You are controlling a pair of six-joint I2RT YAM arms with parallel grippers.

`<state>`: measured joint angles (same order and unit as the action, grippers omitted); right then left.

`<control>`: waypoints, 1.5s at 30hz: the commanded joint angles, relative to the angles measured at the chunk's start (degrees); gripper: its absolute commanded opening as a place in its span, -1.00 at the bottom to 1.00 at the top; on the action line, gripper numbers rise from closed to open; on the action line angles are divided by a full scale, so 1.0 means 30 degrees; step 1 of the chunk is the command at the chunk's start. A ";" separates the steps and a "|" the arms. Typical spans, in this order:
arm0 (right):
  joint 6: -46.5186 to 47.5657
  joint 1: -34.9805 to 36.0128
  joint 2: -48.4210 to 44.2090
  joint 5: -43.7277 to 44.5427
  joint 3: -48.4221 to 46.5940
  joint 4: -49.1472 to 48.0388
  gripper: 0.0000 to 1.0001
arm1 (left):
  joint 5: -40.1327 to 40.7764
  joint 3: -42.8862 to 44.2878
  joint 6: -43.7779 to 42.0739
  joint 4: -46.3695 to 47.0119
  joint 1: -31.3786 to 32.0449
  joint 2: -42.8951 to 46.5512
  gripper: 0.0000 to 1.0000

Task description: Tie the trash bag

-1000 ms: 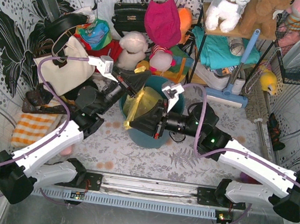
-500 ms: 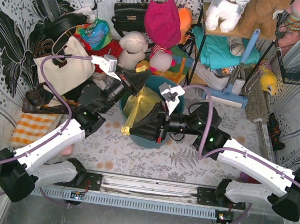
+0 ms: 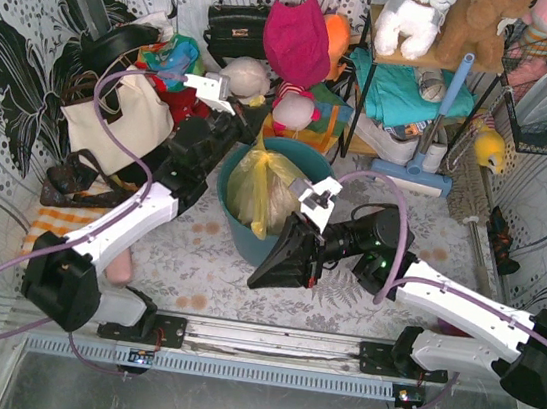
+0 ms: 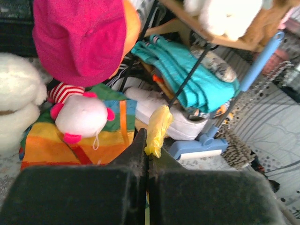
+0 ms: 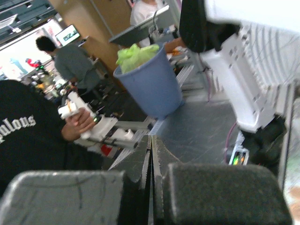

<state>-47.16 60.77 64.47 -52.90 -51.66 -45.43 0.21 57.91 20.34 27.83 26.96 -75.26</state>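
The yellow trash bag (image 3: 259, 184) sits in the teal bin (image 3: 248, 242) at the table's middle, with white paper showing through it. My left gripper (image 3: 246, 130) reaches over the bin's far left rim and is shut on a twisted yellow strip of the bag (image 4: 157, 126); the jaws (image 4: 149, 140) pinch its upper end. My right gripper (image 3: 258, 279) hangs in front of the bin, pointing toward the near left. It is shut and empty in the right wrist view (image 5: 151, 140) and does not touch the bag.
A cream tote bag (image 3: 113, 123) stands at the left. Stuffed toys (image 3: 295, 41), a black handbag (image 3: 237, 23) and a shelf rack (image 3: 399, 90) crowd the back. A blue mop (image 3: 429, 134) leans at the back right. A striped orange cloth (image 3: 57, 237) lies at the near left.
My right gripper has left the bag and moved back toward the near side, in front of the bin. My left gripper has moved toward the back, still pinching the bag's strip.
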 commanded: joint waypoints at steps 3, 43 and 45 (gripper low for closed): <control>-0.4269 0.0045 -0.0226 -0.2399 0.3541 -0.3538 -1.00 | -0.0226 0.1799 -0.0265 -0.0338 -0.0836 -0.1847 -1.00; -0.0246 -0.0101 -0.2265 1.6569 -0.3050 1.7540 0.15 | -0.1225 -0.0934 0.1346 -0.4383 -0.0945 0.2291 -0.99; -0.0735 -0.0079 -0.2797 1.6465 -0.2357 1.6194 -0.04 | -0.1283 -0.0934 0.1387 -0.4264 -0.0949 0.2240 -0.99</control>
<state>-42.85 60.66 58.52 -0.21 -60.62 7.07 -4.47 55.46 24.34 13.02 24.32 -68.86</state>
